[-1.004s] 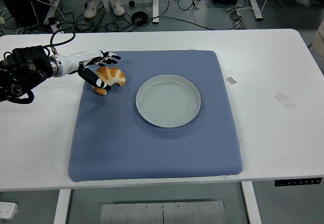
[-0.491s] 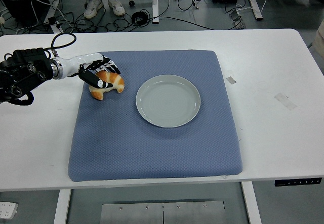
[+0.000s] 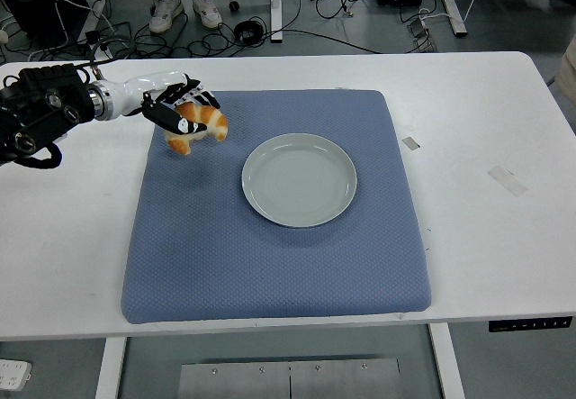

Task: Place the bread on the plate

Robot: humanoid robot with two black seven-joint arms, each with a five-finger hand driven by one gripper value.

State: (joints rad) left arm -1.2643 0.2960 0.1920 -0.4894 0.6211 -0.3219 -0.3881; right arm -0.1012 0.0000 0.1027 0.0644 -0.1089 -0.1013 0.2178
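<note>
Since the earlier frame your left hand [image 3: 175, 109] has lifted the golden crescent-shaped bread [image 3: 196, 125], fingers gripping it, above the blue mat's ten o'clock corner. Next, carry it toward four o'clock onto the round grey-green plate [image 3: 299, 180].

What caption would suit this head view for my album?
Robot's left hand grips a golden croissant-shaped bread above a blue padded mat, beside an empty round grey plate.
</note>
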